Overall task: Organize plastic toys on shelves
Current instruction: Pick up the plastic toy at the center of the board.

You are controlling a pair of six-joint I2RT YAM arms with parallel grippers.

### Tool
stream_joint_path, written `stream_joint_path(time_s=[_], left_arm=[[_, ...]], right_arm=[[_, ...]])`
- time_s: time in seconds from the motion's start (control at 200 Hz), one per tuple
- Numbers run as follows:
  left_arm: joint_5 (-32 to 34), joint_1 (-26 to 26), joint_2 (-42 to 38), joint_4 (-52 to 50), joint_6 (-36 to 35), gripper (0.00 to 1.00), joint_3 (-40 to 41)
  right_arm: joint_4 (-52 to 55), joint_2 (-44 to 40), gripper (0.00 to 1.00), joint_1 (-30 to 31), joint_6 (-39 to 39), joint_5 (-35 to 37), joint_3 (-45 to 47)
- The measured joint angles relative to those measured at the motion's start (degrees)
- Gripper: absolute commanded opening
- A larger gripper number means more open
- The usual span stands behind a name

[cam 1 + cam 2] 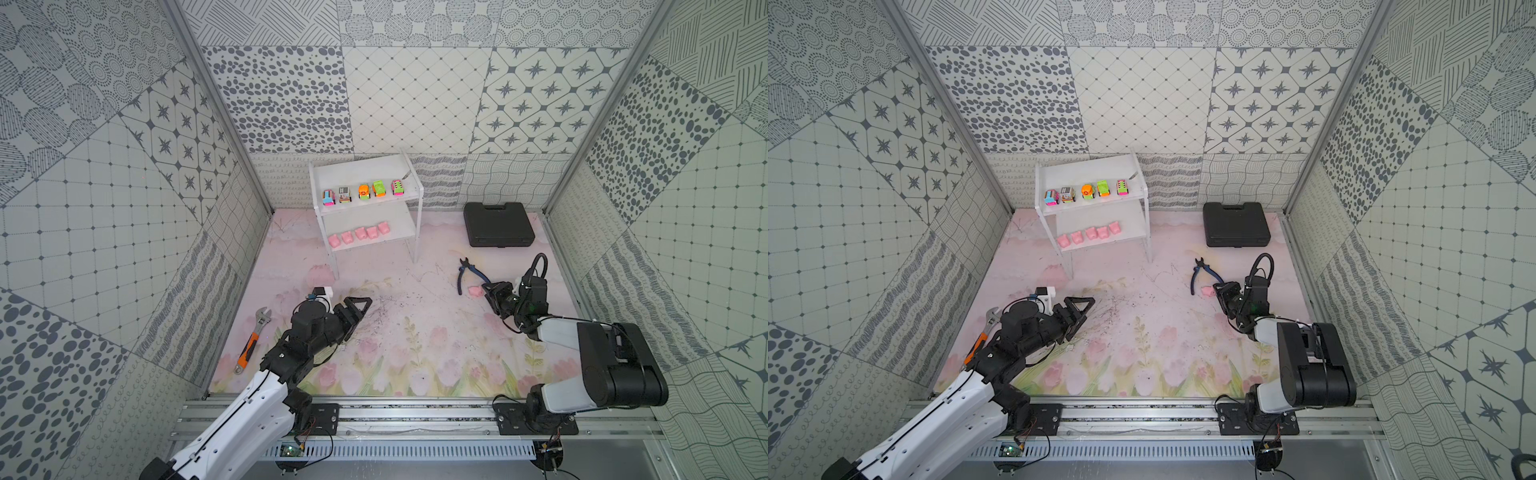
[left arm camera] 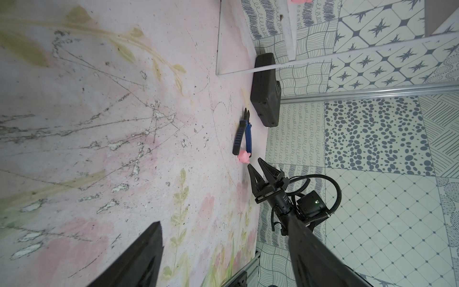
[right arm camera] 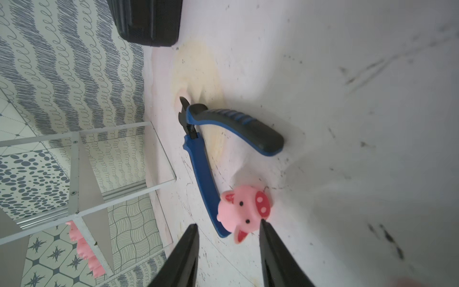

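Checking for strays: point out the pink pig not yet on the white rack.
The pig on the mat against the blue-handled pliers, at the tips of the right gripper. The other five sit in a row on the lower shelf.

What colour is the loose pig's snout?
Red with pale spots; pig shows best in right wrist view.

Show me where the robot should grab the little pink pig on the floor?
Grip the pink pig across its round head, approaching from where the right end effector is, opposite the blue-handled pliers. The pig lies against one pliers handle, so a finger probably must slip between them, or it catches the handle too.
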State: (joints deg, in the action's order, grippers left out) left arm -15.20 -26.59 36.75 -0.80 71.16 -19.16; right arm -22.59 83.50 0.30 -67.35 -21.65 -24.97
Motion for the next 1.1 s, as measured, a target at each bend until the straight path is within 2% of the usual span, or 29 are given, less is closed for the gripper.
stream_joint_path(time_s=[0.205, 0.365, 0.655, 0.75, 0.92, 1.101], left_arm=[[1.62, -0.31, -1.55, -1.16, 1.66, 0.82, 1.20], [2.34, -0.42, -0.42, -1.11, 2.34, 0.82, 1.31], [2.80, -0.46, 0.24, -1.09, 2.95, 0.82, 1.57], [3.13, -0.46, 0.22, -1.09, 2.97, 0.82, 1.62], [3.19, -0.46, 0.24, -1.09, 2.95, 0.82, 1.62], [3.19, -0.46, -0.09, -1.11, 2.80, 0.82, 1.60]], right_arm=[[2.29, 0.44, 0.43, 0.37, -1.51, 1.18, -0.50], [2.21, 3.72, 0.38, 1.33, -1.95, 0.24, -0.96], [1.31, 6.34, 0.37, 2.19, -2.78, -0.09, -2.21], [0.94, 7.43, 0.32, 2.25, -2.71, 0.00, -2.97], [0.26, 8.48, 0.18, 2.25, -2.38, 0.02, -3.56], [0.70, 8.20, 0.13, 2.25, -1.07, 0.22, -3.56]])
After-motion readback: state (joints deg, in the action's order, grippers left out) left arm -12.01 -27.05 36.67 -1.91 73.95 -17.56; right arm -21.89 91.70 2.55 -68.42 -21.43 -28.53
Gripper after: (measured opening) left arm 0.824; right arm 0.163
